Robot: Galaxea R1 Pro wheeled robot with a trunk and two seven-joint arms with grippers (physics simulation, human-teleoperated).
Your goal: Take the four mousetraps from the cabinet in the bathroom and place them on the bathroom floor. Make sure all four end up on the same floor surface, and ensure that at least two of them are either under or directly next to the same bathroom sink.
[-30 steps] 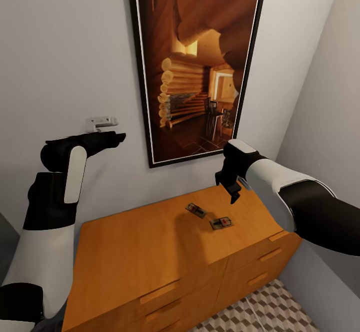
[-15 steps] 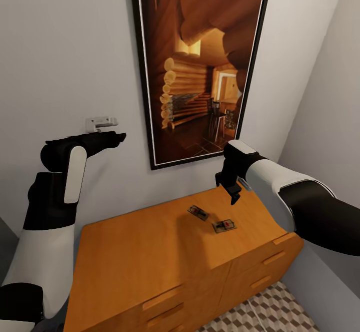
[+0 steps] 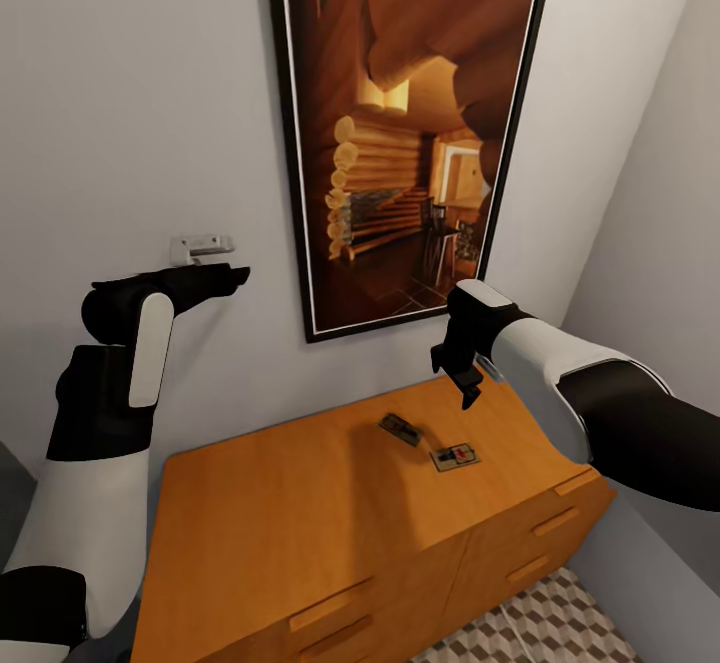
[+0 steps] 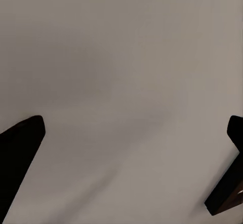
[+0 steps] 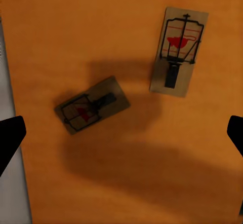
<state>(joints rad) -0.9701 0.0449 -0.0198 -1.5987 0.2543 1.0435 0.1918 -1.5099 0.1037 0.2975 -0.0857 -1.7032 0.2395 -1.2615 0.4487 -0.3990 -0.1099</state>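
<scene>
Our view has crept left while the right tool, spread wide, hangs above two traps on the cabinet (left tool seemingly spread), so nothing is grasped yet.

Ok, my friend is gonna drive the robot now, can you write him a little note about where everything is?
Left gripper: raised beside the wall, away from the cabinet, open and empty.
Right gripper: open, empty, hanging above the cabinet top.
Things: two mousetraps lie on the cabinet top, apart from each other, one nearer the wall, one nearer the front edge. The right wrist view looks straight down on both. The other two traps are not in these pictures.
Done: no trap shows on the bathroom floor here.
Left: pick up each trap, set all on the floor, two by one sink.
</scene>
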